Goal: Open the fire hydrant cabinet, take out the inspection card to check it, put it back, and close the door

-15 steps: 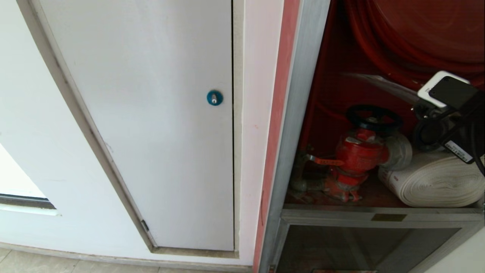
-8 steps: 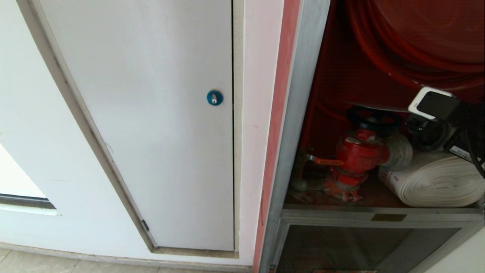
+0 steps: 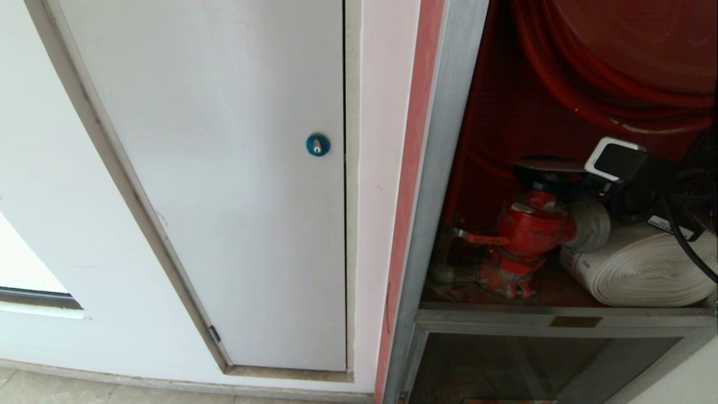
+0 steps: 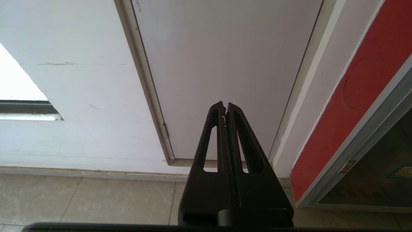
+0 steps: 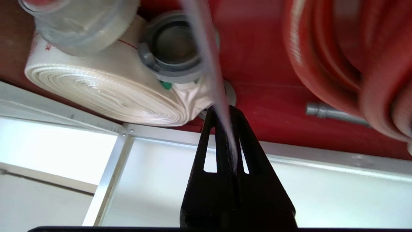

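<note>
Head view looks down at wall; right wrist close inside cabinet point(image 3: 449, 168), both sharing white hose point(image 3: 645, 269), apparently.

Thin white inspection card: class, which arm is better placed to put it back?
Right. The right gripper already pinches the thin white inspection card inside the red-lined cabinet; the left gripper faces the white panel door.

Thin white card point(image 5: 209, 51) edge-on inside open red cabinet point(image 3: 493, 112).

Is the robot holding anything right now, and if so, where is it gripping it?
The right gripper pinches the thin white inspection card edge-on by one end. The left gripper holds nothing.
</note>
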Robot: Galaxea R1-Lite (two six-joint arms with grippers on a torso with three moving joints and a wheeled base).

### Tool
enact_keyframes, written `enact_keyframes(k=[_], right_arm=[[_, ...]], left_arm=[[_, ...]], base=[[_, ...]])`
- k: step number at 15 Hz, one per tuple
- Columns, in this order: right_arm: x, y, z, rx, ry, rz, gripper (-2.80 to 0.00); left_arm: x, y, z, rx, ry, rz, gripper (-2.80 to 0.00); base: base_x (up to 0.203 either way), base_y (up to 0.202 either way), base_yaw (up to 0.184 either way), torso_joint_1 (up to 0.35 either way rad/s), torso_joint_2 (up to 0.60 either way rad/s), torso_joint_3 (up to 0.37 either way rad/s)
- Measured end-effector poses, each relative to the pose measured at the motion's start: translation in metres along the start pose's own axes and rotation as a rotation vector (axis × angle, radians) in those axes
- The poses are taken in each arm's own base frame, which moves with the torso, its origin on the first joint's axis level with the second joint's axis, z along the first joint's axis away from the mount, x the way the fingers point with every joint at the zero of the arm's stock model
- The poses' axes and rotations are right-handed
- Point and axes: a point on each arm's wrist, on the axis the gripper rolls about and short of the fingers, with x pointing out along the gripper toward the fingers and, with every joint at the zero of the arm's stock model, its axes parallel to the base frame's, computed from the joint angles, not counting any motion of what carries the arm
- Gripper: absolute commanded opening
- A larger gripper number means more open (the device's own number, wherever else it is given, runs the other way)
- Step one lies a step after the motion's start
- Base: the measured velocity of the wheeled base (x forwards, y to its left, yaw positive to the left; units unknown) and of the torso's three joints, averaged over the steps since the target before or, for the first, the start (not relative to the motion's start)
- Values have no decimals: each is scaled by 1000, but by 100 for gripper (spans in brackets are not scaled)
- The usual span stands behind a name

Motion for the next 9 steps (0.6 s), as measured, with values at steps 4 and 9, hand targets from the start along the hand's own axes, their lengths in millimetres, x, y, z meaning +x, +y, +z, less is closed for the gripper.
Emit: enact_keyframes(k=[4, 9], right_arm=[[6, 6, 5, -45, 8, 7, -280], [14, 4, 16, -99, -19, -58, -280]], left_arm=[[0, 0, 0, 0, 0, 0, -280], [0, 0, 0, 0, 0, 0, -280]], base=[[0, 0, 0, 0, 0, 0], [0, 0, 0, 0, 0, 0]])
